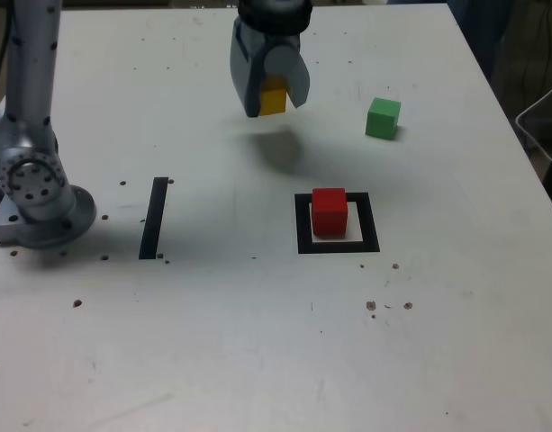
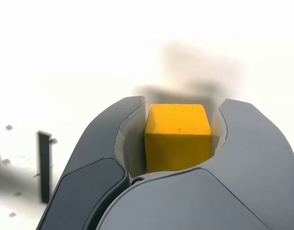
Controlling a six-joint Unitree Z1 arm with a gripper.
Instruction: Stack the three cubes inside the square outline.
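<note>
Our gripper [image 2: 182, 103] was clamped on the yellow cube [image 2: 178, 143], held above the table [image 1: 203, 360]. We judged the stack only begun: the red cube [image 1: 330, 213] sat inside the outline [image 1: 366, 223]; yellow, in our gripper, and the green cube [image 1: 382, 120], on the table outside, remained to be stacked.

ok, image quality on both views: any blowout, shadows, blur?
Exterior view: even light, soft shadow on the table below the gripper, arm dark at the top edge. Wrist view: tabletop blown out to white, blurry shadow beyond the yellow cube, black strip soft-edged.
</note>
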